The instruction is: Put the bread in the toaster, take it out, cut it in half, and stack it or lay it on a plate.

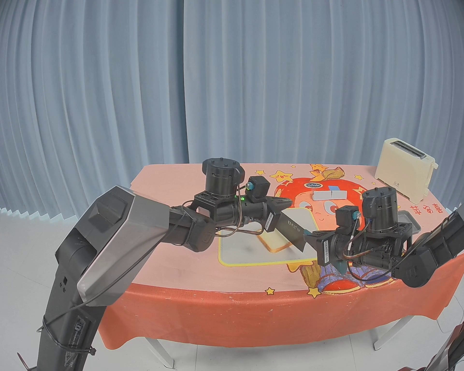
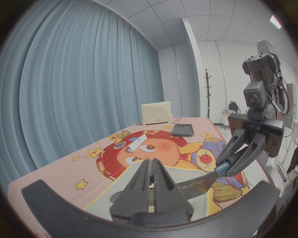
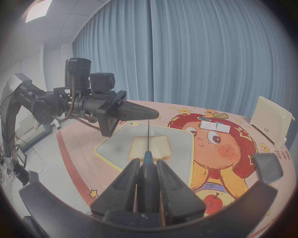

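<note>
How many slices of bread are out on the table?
1: the bread lies flat on the cutting board, beneath the knife in the right gripper. Inside the toaster is hidden.

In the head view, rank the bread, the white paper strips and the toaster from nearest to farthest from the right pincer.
From the right pincer, gripping the knife:
1. The bread, on the cutting board just past its tips, toward the robot's left.
2. The white paper strips, farther back, near the centre.
3. The toaster, at the far right corner.

Bright, even light from ceiling panel [image 3: 38, 11]; soft shadow on cutting board [image 1: 241, 251]; wrist views fisheye-bent, corners dark.
</note>
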